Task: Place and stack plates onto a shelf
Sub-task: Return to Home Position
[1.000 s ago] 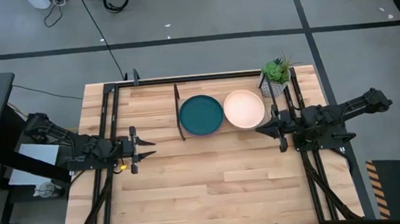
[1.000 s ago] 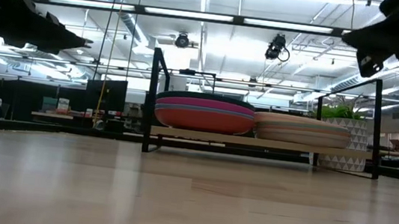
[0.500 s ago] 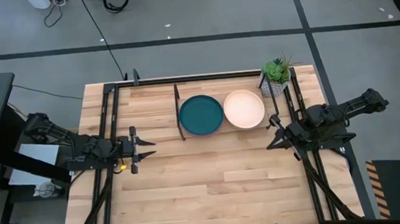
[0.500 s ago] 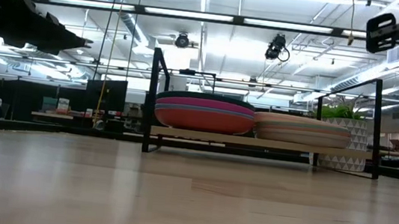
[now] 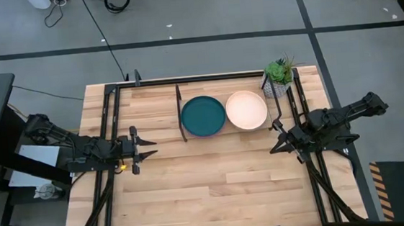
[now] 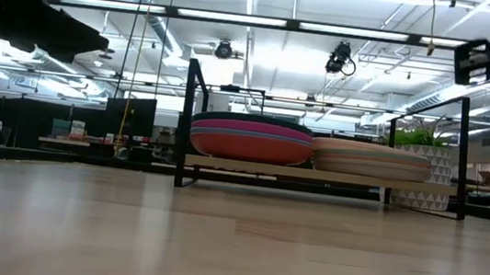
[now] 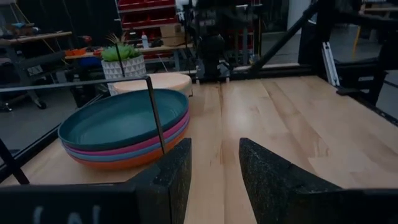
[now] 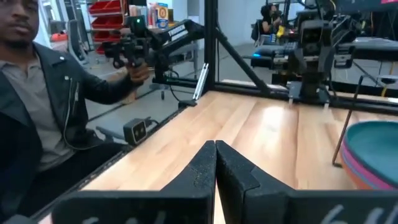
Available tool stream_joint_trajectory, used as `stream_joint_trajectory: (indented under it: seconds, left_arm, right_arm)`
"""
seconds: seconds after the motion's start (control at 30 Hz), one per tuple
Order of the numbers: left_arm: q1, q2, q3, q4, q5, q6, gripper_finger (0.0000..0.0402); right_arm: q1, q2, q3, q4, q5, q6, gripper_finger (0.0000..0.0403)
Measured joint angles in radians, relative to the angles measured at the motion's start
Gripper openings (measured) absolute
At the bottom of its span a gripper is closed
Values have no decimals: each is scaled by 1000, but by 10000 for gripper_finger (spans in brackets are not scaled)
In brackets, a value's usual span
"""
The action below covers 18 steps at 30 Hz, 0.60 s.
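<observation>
Two stacks of plates rest on the shelf (image 6: 315,174) at the far middle of the table. The left stack (image 5: 203,116) has a dark teal plate on top, over pink, blue and orange ones (image 7: 124,124). The right stack (image 5: 246,110) has a cream plate on top (image 6: 370,159). My left gripper (image 5: 149,148) hovers open near the table's left side, pointing toward the shelf (image 7: 214,168). My right gripper (image 5: 273,148) hangs shut (image 8: 216,152) above the table, just right of and nearer than the cream-topped stack. Neither touches anything.
A potted plant (image 5: 279,78) stands at the far right corner beside the shelf. Black frame rails run along the table's left and right sides (image 5: 109,120). A person in a dark jacket (image 8: 37,112) is just off the table's near edge. Bare wood lies on the near half (image 5: 215,191).
My right gripper has drawn back from the shelf toward the table's right and near edges, turning so its fingers slant toward the near side. The plates have stayed where they were.
</observation>
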Motion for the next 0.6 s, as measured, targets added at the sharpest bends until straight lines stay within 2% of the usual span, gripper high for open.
stream_joint_trajectory:
  seconds: [0.2,0.47,0.6]
  left_arm:
    - [0,0,0,23,-9,4,142]
    - [1,0,0,30,-36,10,142]
    - [1,0,0,36,-36,40,142]
  right_arm:
    - [0,-71,-131,145,-14,67,13]
    - [-1,-78,-135,127,-18,81,14]
    - [-7,-78,-135,127,85,75,14]
